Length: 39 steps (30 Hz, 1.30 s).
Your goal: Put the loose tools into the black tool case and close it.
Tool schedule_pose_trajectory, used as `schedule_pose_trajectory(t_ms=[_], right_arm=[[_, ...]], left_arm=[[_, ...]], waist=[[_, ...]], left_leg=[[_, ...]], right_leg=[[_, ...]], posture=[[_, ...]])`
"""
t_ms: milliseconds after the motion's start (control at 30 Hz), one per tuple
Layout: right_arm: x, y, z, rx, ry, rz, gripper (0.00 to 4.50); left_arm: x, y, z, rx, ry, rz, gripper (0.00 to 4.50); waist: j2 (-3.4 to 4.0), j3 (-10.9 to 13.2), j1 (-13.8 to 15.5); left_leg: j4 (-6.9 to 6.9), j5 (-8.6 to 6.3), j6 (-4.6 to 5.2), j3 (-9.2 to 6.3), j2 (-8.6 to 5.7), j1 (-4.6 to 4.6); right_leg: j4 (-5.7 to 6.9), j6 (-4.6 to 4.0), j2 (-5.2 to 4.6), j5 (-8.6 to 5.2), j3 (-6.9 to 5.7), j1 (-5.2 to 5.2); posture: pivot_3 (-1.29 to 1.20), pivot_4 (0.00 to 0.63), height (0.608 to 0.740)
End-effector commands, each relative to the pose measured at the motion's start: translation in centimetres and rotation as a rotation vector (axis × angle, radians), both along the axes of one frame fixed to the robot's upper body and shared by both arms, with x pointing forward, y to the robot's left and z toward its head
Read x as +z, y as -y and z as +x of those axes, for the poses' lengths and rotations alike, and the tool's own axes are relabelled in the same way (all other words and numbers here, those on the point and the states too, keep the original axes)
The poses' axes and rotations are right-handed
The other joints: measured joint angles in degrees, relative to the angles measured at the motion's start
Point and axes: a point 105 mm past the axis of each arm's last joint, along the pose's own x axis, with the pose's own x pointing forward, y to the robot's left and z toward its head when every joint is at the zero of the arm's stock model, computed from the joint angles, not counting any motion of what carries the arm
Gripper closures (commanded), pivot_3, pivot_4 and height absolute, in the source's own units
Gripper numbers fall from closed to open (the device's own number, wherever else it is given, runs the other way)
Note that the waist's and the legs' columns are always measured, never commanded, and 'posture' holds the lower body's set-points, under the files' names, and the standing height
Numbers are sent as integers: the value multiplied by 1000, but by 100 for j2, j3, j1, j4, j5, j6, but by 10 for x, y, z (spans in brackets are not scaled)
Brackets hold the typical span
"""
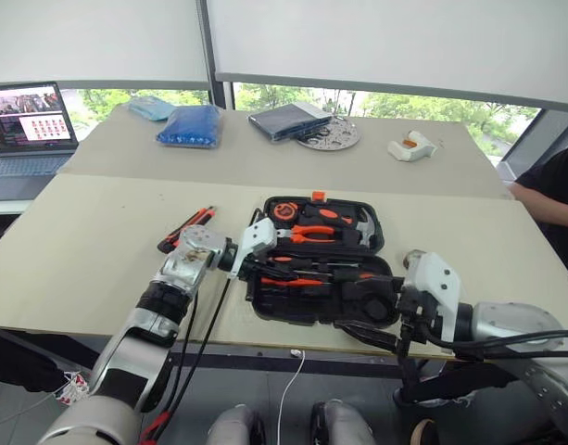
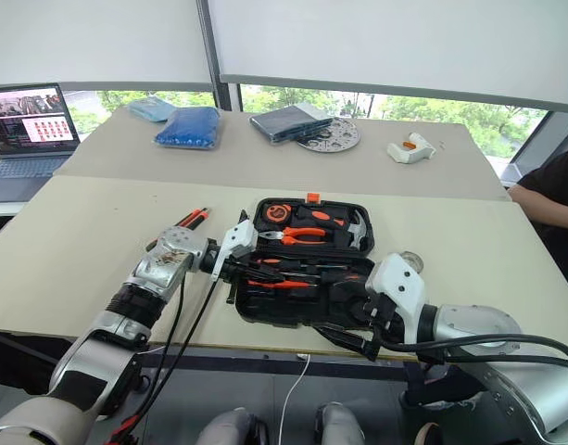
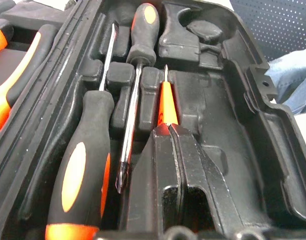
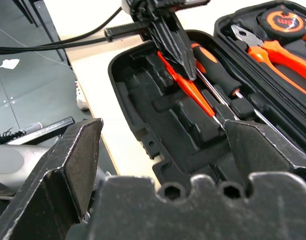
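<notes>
The left gripper (image 4: pixel 185 62) has its jaws clenched on the slim orange screwdriver (image 3: pixel 166 102), over the near half of the open black tool case (image 1: pixel 293 311). The right gripper (image 4: pixel 162 150) waits near the case's right end, jaws released. The utility knife (image 1: pixel 184 229) lies on the surface, left.

Open black tool case (image 1: pixel 293 306), screwdrivers (image 3: pixel 88 165) slotted

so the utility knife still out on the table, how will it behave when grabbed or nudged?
The utility knife looks long, flat-sided and rigid, so it should slide or pivot rather than roll. It lies flat on the smooth table, so a low pinch across its narrow width seems safest. Probably light; an off-centre nudge would likely spin it.
</notes>
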Motion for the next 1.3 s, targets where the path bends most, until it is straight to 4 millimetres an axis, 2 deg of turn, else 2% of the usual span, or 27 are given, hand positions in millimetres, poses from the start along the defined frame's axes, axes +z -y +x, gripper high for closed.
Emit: schedule_pose_trajectory(t_ms=[33, 133, 233, 333, 567, 733, 933, 1067, 1167, 1300], right_arm=[[9, -4, -2, 19, 62, 3, 0], [8, -3, -2, 18, 62, -1, 0], [7, -2, -2, 16, 61, -4, 0], [6, -2, -2, 17, 62, -6, 0], [4, -2, -3, 17, 61, -14, 0], [4, -2, -3, 12, 61, -17, 0], [3, 0, -4, 2, 60, -15, 0], [2, 0, -3, -2, 55, -11, 0], [2, 1, -2, -3, 52, -11, 0], [3, 1, 0, -3, 54, -7, 0]], left_arm=[[9, -1, 0, 12, -83, -38, 4469], [30, 3, 1, -7, -119, -108, 4469], [35, 8, 7, 14, -113, -126, 4469], [29, 12, 10, 21, -92, -105, 4469], [0, 22, 12, 32, -65, -35, 4469], [-11, 17, 7, 16, -57, -18, 4469], [-22, 1, -4, 4, 7, 6, 4469], [-25, -3, -3, 23, 57, 21, 4469], [-19, -2, 5, 68, 100, -8, 4469], [-16, -3, 5, 66, 135, -10, 4469]], waist=[[0, 0, 4], [-1, 1, 4], [-2, 1, 17], [-2, 1, 18], [-3, 2, 14], [-2, 1, -2], [2, -1, -17], [4, -3, -16], [4, -3, -4], [4, -3, -8]], left_leg=[[1, 0, 0, 0, 0, -2], [1, 0, 1, 0, 0, -6], [6, 0, 1, -1, -1, -21], [8, -1, 2, -1, -3, -21], [7, -1, 3, 0, -4, -23], [5, -1, 2, 0, -2, -18], [-3, -1, 1, 0, 0, -1], [-3, -1, 0, 1, 0, 5], [-4, -1, 0, 0, 0, 6], [-3, -1, 1, 0, 0, 6]], right_leg=[[0, 0, 0, 0, -1, 0], [0, 2, 1, -1, -3, -4], [1, 2, 2, 0, -4, -12], [-2, 5, 1, 1, -5, -11], [-4, 5, 2, 1, -6, -11], [-3, 4, 1, 1, -2, -11], [-3, -4, 0, 0, 3, -4], [-2, -4, -2, -1, 3, 1], [-2, 1, -6, 0, 3, 2], [0, 4, -6, 3, 3, 2]], posture=[[0, 150, 718], [0, 150, 718], [0, 150, 718], [0, 150, 718], [0, 150, 718], [0, 150, 718], [0, 150, 718], [0, 150, 718], [0, 150, 718], [0, 150, 718]])
